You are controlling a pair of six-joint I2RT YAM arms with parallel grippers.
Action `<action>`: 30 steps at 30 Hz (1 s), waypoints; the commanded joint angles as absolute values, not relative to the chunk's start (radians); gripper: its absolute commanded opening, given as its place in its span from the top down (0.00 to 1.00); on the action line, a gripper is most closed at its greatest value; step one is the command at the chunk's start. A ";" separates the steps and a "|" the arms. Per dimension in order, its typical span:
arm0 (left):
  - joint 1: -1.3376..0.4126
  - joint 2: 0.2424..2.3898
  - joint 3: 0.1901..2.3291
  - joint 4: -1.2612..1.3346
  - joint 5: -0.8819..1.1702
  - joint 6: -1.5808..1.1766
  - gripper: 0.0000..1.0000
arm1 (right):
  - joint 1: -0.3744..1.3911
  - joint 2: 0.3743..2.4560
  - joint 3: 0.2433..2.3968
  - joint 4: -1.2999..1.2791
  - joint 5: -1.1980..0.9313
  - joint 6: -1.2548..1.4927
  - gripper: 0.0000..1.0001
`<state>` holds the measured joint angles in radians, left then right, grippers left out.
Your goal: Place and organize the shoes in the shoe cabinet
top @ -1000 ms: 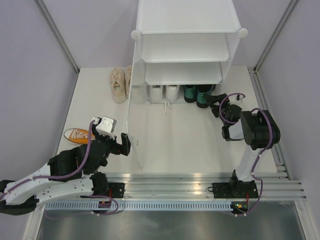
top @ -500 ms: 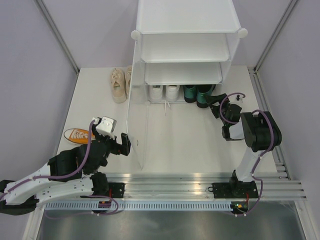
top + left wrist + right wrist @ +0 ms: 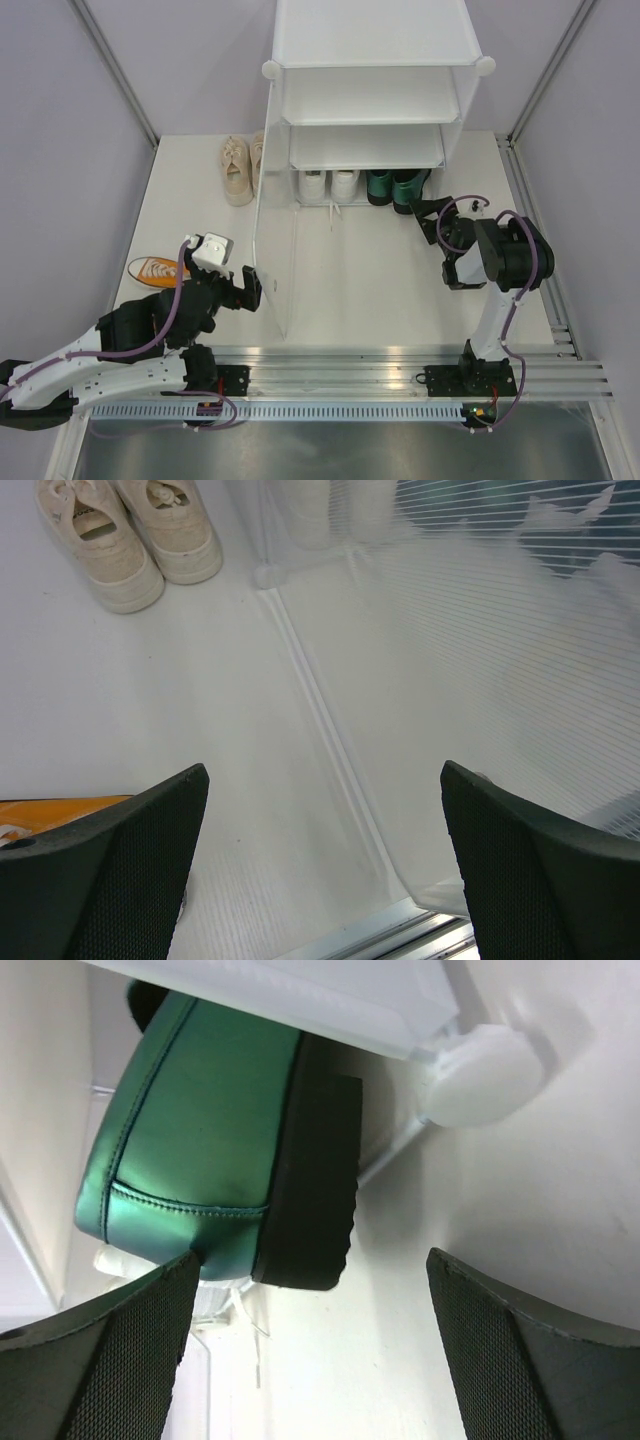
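Leftmost, one orange sneaker (image 3: 152, 269) lies on the floor (image 3: 370, 270), cream sneakers (image 3: 237, 168) beyond it beside the shoe cabinet (image 3: 372, 30). The left gripper (image 3: 243, 290) hangs spread, empty. White sneakers (image 3: 330, 185) and dark green heels (image 3: 393, 188) sit in the bottom tier; the right gripper (image 3: 430, 215), spread and empty, faces the heels.

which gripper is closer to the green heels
Right. The right gripper hangs open just in front of the green heels. The left gripper is far off, past the left side panel of the cabinet, by the orange sneaker.
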<state>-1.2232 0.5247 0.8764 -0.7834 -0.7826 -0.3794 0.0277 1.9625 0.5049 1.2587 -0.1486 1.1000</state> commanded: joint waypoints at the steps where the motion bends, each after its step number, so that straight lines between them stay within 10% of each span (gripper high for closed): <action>1: -1.216 0.537 0.868 -0.761 -0.781 -0.344 0.00 | 0.025 2.066 0.554 1.434 -0.149 1.160 0.02; 16: -1.215 0.551 0.870 -0.761 -0.781 -0.342 0.00 | 0.026 2.109 0.661 1.582 -0.175 1.238 0.15; 30: -1.212 0.552 0.870 -0.759 -0.775 -0.342 0.00 | 0.005 1.936 0.667 1.269 -0.192 1.063 0.97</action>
<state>-1.2186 0.5472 0.8764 -0.7830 -0.7815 -0.3721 0.0196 2.0342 0.6258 1.2877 -0.2726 1.1885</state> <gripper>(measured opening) 0.993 0.482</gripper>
